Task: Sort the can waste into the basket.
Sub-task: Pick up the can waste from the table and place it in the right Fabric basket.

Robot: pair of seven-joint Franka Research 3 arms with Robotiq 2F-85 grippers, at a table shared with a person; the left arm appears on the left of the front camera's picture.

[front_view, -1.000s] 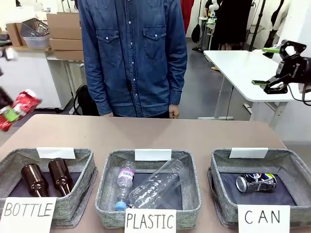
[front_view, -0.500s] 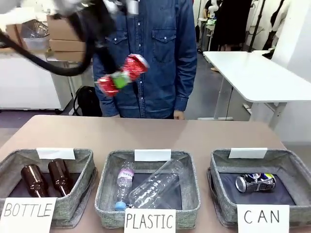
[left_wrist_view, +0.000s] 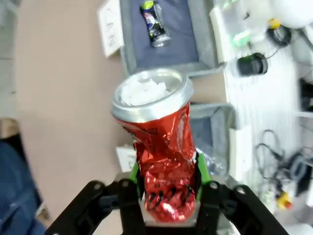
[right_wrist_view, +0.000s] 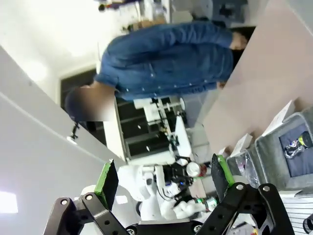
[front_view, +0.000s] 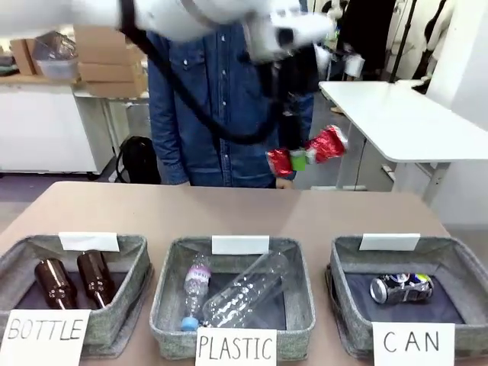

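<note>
The left arm reaches across above the middle of the table, and its gripper (front_view: 298,158) pinches a dented red can (front_view: 309,151), held crosswise in the air in front of the person in the denim shirt (front_view: 221,99). From where I stand, the can hangs high over the far side of the table (front_view: 229,210), up at about eleven o'clock from the basket marked CAN (front_view: 457,263). In the left wrist view the green pads (left_wrist_view: 202,169) press on both sides of the crumpled red can (left_wrist_view: 164,169), its silver top (left_wrist_view: 150,93) pointing away from the gripper (left_wrist_view: 168,183), with the can basket (left_wrist_view: 200,44) off at twelve o'clock.

That grey basket sits at the right end of the row, and a dark blue and silver can (front_view: 402,287) lies on its side inside it. The middle basket (front_view: 301,305) holds clear plastic bottles (front_view: 240,293); the left one (front_view: 133,286) holds two brown bottles (front_view: 72,280).

The right gripper (right_wrist_view: 163,177) is spread wide with nothing between its fingers, pointed towards the person and the room behind.
</note>
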